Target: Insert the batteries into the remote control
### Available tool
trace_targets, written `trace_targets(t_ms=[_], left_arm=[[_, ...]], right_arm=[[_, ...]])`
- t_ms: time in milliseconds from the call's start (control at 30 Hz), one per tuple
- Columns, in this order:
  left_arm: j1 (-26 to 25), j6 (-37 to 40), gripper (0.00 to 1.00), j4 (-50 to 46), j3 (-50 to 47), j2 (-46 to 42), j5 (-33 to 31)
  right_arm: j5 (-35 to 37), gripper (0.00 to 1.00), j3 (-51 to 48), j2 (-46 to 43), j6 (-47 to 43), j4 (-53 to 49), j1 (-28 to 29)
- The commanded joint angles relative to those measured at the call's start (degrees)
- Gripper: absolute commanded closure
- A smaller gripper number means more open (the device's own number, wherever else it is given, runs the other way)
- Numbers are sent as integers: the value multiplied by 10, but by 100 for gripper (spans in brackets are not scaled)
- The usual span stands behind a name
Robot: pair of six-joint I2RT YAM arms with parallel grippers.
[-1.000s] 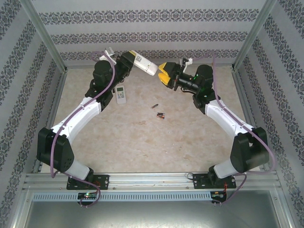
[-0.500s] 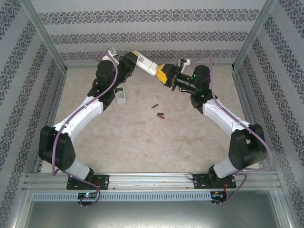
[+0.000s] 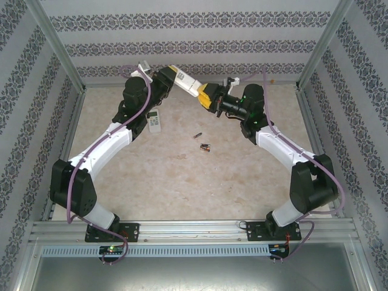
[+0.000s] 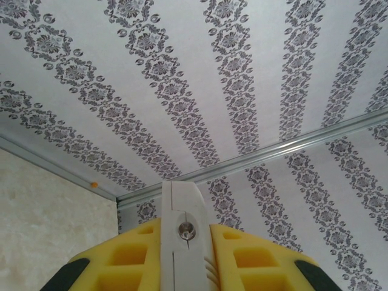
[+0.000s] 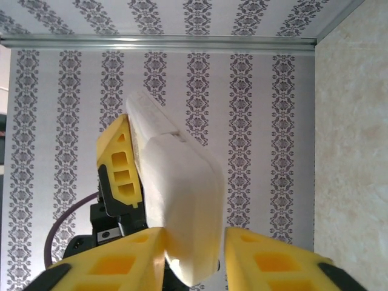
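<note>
My left gripper [image 3: 174, 78] is shut on a white remote [image 3: 186, 83] and holds it in the air near the back wall, tilted down to the right. In the left wrist view the remote [image 4: 183, 242] stands edge-on between the yellow fingers [image 4: 133, 257]. My right gripper [image 3: 205, 96] is open, its jaws on either side of the remote's free end [image 5: 182, 194]: one pad touches it and a gap shows at the other. The batteries [image 3: 204, 147] lie together on the table, with one more [image 3: 197, 136] just behind them.
A second small white remote with buttons [image 3: 155, 121] lies on the beige table [image 3: 182, 182] under the left arm. Patterned walls and metal frame rails [image 3: 188, 87] close in the back and sides.
The right gripper has moved left, up to the remote's free end, and now straddles it. The left gripper held the remote almost still.
</note>
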Motion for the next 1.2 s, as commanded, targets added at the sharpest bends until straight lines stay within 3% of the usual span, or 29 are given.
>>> trace_targets(t_ms=[0, 233, 500, 667, 800, 900, 967, 1167], left_arm=[[-12, 14, 100, 28, 33, -1, 25], [-3, 30, 100, 17, 9, -24, -2], [1, 36, 100, -1, -33, -31, 3], [0, 41, 100, -4, -57, -28, 6], [0, 49, 100, -18, -52, -18, 25], [-5, 60, 100, -32, -47, -12, 43], [-10, 62, 100, -33, -48, -9, 57], [-25, 64, 100, -36, -47, -3, 81]], right_arm=[[-10, 74, 9, 8, -12, 0, 6], [-10, 83, -88, -26, -62, -29, -19], [-34, 89, -221, -89, -101, -35, -85], [-30, 92, -237, -123, -124, -59, -114], [0, 91, -225, -128, -203, -143, -135], [85, 91, -182, -106, -348, -289, -153], [120, 91, -157, -65, -421, -325, -162], [97, 90, -106, 98, -453, -302, -201]])
